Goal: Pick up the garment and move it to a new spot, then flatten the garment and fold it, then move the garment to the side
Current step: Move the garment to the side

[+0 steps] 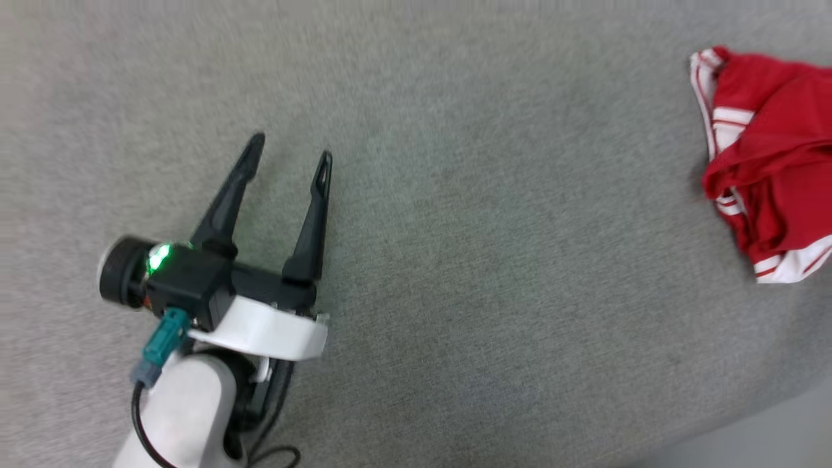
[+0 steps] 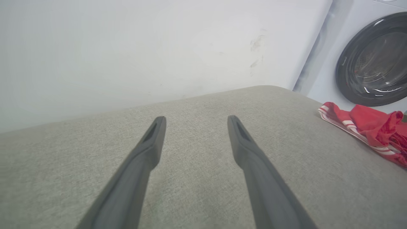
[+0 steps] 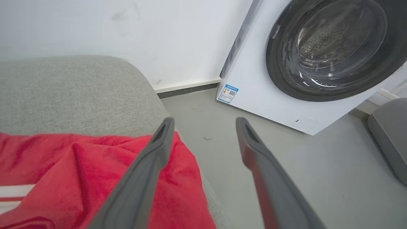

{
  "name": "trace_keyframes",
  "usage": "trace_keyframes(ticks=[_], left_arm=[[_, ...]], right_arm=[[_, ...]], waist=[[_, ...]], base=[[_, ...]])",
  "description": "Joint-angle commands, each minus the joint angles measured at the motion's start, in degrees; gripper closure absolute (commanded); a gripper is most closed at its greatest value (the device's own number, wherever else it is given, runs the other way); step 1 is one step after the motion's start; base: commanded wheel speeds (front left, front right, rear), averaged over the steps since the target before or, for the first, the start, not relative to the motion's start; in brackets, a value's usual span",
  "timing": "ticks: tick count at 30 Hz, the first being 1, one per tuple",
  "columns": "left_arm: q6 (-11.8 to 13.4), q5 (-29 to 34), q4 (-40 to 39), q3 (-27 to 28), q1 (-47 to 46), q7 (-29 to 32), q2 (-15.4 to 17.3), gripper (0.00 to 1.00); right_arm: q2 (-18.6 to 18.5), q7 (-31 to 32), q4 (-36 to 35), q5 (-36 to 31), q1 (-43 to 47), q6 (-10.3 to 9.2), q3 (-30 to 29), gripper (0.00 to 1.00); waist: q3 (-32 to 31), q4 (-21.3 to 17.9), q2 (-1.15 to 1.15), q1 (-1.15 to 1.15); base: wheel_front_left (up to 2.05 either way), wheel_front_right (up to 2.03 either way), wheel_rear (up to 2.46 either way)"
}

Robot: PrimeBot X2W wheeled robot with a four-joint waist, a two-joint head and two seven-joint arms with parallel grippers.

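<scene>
The right claw (image 3: pixel 205 122) hung empty, fingers wide apart, just above the garment (image 3: pixel 95 165), which lay bunched at the right edge of the grey padded surface (image 1: pixel 455 227). The left claw (image 1: pixel 291 147), equally spread and empty, hovered well apart from it. Flattening looked due next, calling for both claws to pinch its edges and spread it.

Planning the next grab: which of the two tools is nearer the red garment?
The right tool, open just above the garment at the edge of the cushion; the left tool is open over bare cushion, well away from it.
</scene>
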Motion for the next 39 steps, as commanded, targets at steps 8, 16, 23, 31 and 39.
trace_keyframes(ticks=[8,16,23,31,39], left_arm=[[2.7,-3.4,5.4,0.8,8.7,-3.0,-2.6,0.00],[4.6,-5.8,8.2,2.0,15.2,-4.1,-3.9,0.00],[5.4,-7.5,10.5,3.4,18.5,-4.8,-4.2,0.00],[6.7,-8.1,11.9,5.3,21.7,-5.1,-2.8,0.00],[7.0,-8.7,12.7,6.0,24.7,-5.2,-1.7,0.00]], right_arm=[[3.7,-1.6,-8.5,0.8,11.9,-0.05,4.4,0.00],[9.3,1.9,-22.5,3.4,27.1,-0.05,6.5,0.00],[13.9,4.2,-32.3,6.0,36.5,-0.05,10.2,0.00],[17.8,6.0,-40.6,7.1,42.2,-0.05,17.3,0.00],[19.4,7.1,-46.5,7.1,47.8,-0.05,21.0,0.00]], waist=[[-15.1,3.6,0.00,0.00],[-22.4,8.0,0.00,0.00],[-27.1,12.5,0.00,0.00],[-30.2,15.0,0.00,0.00],[-32.3,15.5,0.00,0.00]], base=[[0.00,0.00,0.00],[0.00,0.00,0.00],[0.00,0.00,0.00],[0.00,0.00,0.00],[0.00,0.00,0.00]])
